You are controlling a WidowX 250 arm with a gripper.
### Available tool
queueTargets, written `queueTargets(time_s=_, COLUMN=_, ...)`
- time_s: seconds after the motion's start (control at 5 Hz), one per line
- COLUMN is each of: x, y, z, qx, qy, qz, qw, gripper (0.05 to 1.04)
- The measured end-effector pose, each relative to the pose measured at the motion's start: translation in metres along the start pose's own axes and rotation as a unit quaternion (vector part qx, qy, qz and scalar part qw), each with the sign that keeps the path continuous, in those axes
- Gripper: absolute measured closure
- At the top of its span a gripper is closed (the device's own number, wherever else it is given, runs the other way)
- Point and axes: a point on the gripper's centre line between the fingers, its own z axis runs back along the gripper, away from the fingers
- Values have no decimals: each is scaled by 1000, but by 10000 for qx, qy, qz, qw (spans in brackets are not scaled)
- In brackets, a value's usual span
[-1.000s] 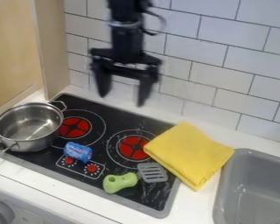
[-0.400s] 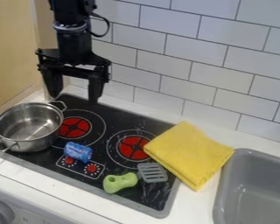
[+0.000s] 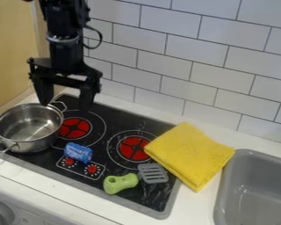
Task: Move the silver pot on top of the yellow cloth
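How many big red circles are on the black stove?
2. One big red circle is beside the silver metal pot; the other is beside the folded yellow cloth. The pot could hide more.

We see black, blocky arm [image 3: 63, 19]; greyish ring [image 3: 63, 39] round it; thin black cable [image 3: 100, 37] looping out toward 3 o'clock. Our black pincer [image 3: 65, 106]: broad crosspiece [image 3: 65, 69], small knob [image 3: 30, 60] at 9 o'clock end, two tapering fingers [image 3: 86, 93].
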Motion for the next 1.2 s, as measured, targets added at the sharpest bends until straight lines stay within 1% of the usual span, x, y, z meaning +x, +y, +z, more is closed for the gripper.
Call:
queueTargets(time_s=0.2, x=-2, y=1, z=-9, qx=42, qy=28, qz=51, qw=10000, gripper=84)
queueTargets(time_s=0.4, x=1, y=4, z=-17, qx=32, qy=10, qz=132, qw=9999, gripper=84)
queueTargets(time_s=0.6, x=1, y=5, z=-29, qx=-39, qy=125, qz=187, qw=9997, gripper=84)
queueTargets(time_s=0.8, x=3, y=7, z=-38, qx=-94, qy=114, qz=205, qw=9997, gripper=84)
queueTargets(time_s=1.0, x=3, y=9, z=-45, qx=-93, qy=156, qz=285, qw=9994, gripper=99)
queueTargets(time_s=1.2, x=0, y=9, z=-52, qx=-98, qy=240, qz=263, qw=9993, gripper=181)
